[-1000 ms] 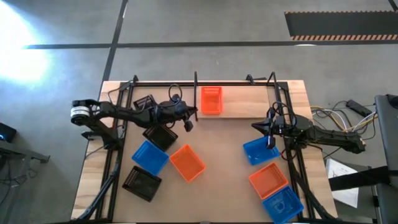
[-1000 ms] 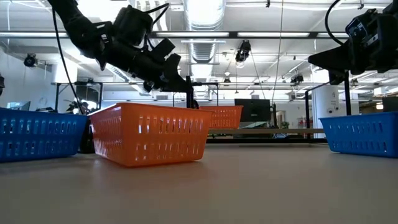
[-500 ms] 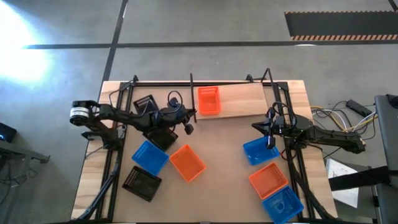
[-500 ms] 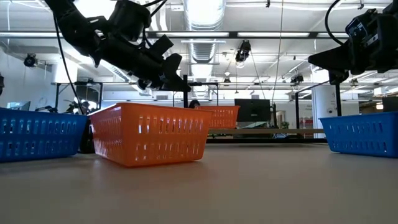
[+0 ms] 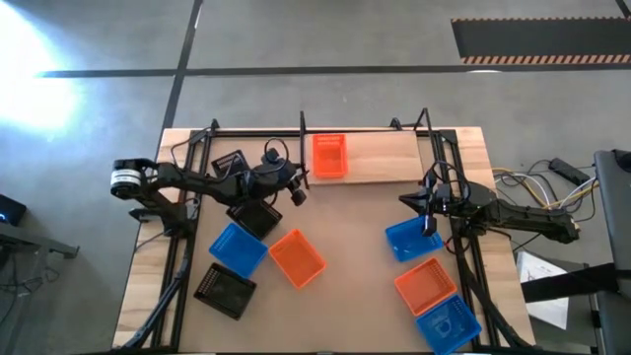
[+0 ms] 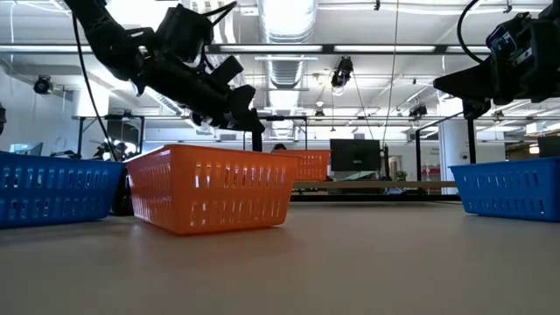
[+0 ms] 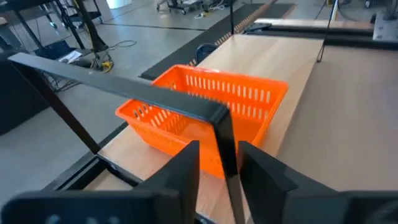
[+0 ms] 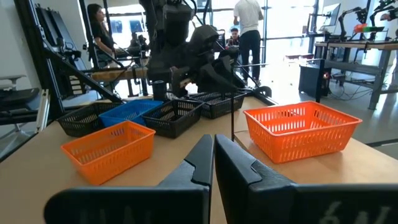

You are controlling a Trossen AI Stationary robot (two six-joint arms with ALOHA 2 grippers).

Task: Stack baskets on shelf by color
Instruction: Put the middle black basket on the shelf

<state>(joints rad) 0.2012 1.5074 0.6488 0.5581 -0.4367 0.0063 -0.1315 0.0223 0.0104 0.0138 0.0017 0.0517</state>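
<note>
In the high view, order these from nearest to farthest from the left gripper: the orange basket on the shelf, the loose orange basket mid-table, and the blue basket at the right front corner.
1. Orange basket on the shelf, just beside the left gripper.
2. Loose orange basket, mid-table, toward the front.
3. Corner blue basket, far right front.

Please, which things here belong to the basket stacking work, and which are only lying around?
For the job: shelf; orange basket on it; loose baskets on the table, orange, blue, black; left pincer at the shelf's end frame.
Lying about: cables beside the table; people in the room behind.
</note>
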